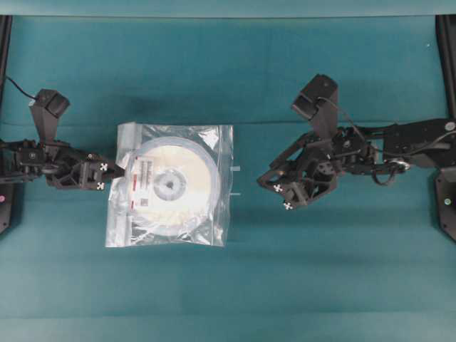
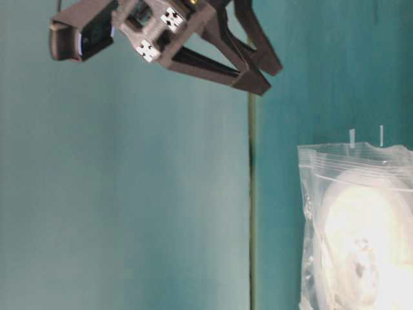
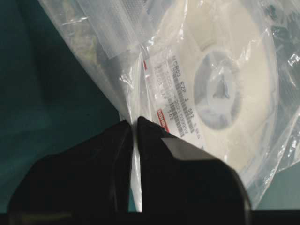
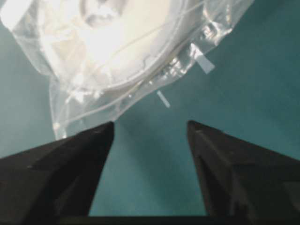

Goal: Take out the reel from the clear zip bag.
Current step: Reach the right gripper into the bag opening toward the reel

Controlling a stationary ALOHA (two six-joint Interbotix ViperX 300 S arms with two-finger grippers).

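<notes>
The clear zip bag (image 1: 217, 146) lies flat on the teal table with the reel (image 1: 171, 187) inside, its white label with a red mark (image 3: 173, 93) facing up. My left gripper (image 1: 120, 171) is at the bag's left edge. In the left wrist view it (image 3: 135, 123) is shut on a fold of the bag's film (image 3: 93, 42), right beside the reel (image 3: 225, 89). My right gripper (image 1: 269, 187) hangs open to the right of the bag, above the table. Between its fingers there is only bare table (image 4: 150, 125), and the bag (image 4: 65, 103) lies just ahead.
Two small white tape strips (image 1: 235, 169) stick out from the bag's right edge. Teal cloth (image 1: 320, 285) covers the table all round. Black frame posts (image 1: 447, 43) stand at the far corners. In the table-level view the right gripper (image 2: 268, 76) hangs well above the bag (image 2: 310, 194).
</notes>
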